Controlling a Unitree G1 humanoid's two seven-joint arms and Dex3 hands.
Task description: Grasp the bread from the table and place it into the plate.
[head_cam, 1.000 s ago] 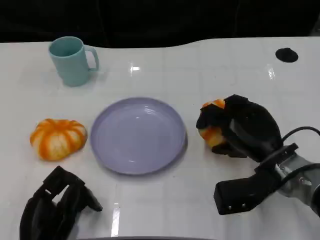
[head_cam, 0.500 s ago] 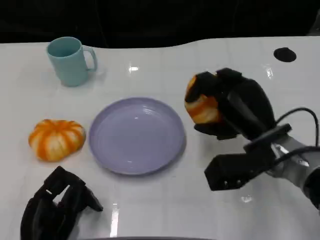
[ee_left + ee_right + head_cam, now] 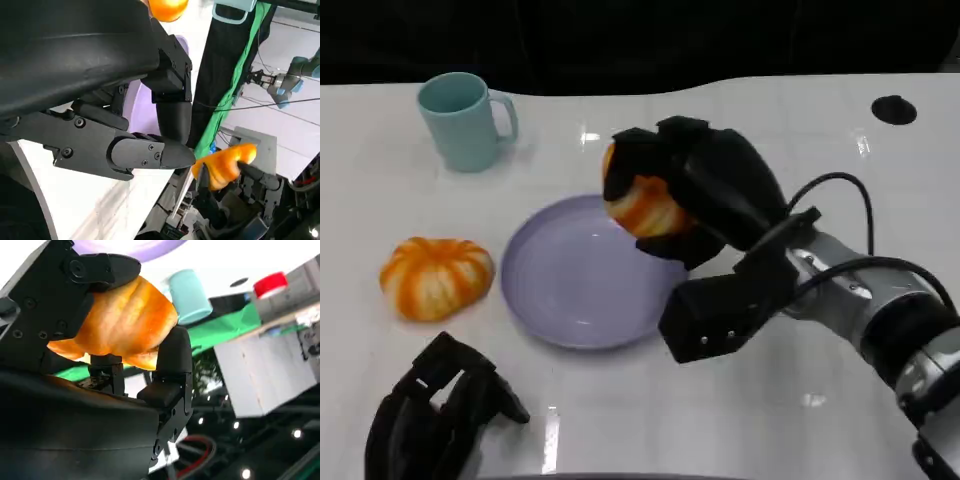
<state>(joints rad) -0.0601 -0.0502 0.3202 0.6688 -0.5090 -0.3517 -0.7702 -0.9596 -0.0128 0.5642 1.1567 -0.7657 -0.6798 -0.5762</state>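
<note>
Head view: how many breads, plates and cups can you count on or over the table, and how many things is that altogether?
Breads: 2, one held by the right hand over the plate's edge, one lying on the table left of the plate
Plates: 1, purple
Cups: 1, light blue
Total: 4

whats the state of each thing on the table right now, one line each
bread: held in the right hand, lifted over the plate's far right rim
second bread: lying on the table left of the plate, untouched
plate: flat on the table, nothing in it
mug: upright, handle to the right
left hand: resting near the table's front edge, holding nothing
</note>
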